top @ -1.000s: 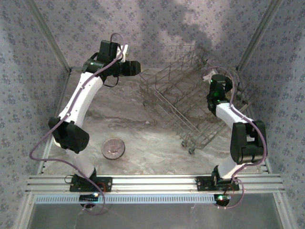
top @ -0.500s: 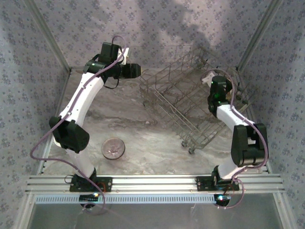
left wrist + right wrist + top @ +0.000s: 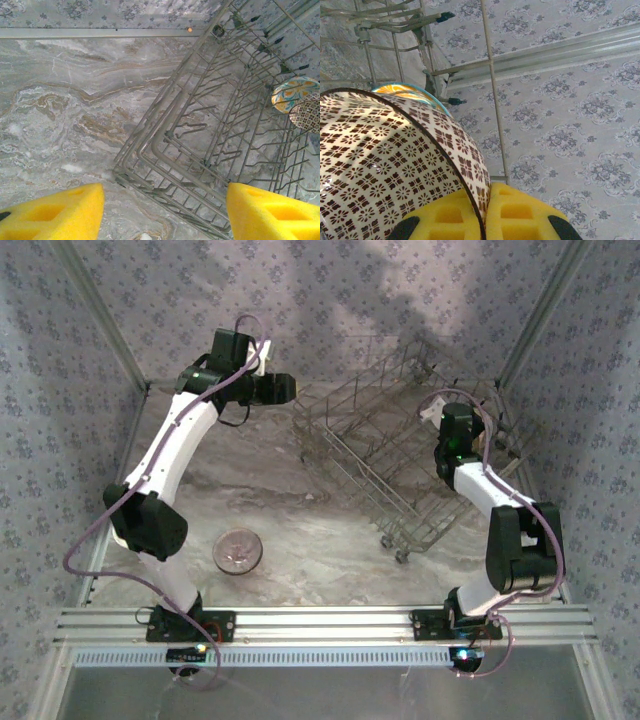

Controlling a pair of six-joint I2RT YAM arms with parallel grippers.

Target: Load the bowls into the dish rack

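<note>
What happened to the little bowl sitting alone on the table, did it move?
No. The bowl has stayed put: it sits just as far behind the metal rail at the table's near edge as it did a second ago.

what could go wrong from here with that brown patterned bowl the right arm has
1. The right fingers pinch the brown patterned bowl only at its rim, so it might slip or swing when lowered.
2. The orange and teal bowl sits close behind it in the dish rack; the two could knock together.
3. The rack's upright wires stand close by and could catch the rim.
</note>
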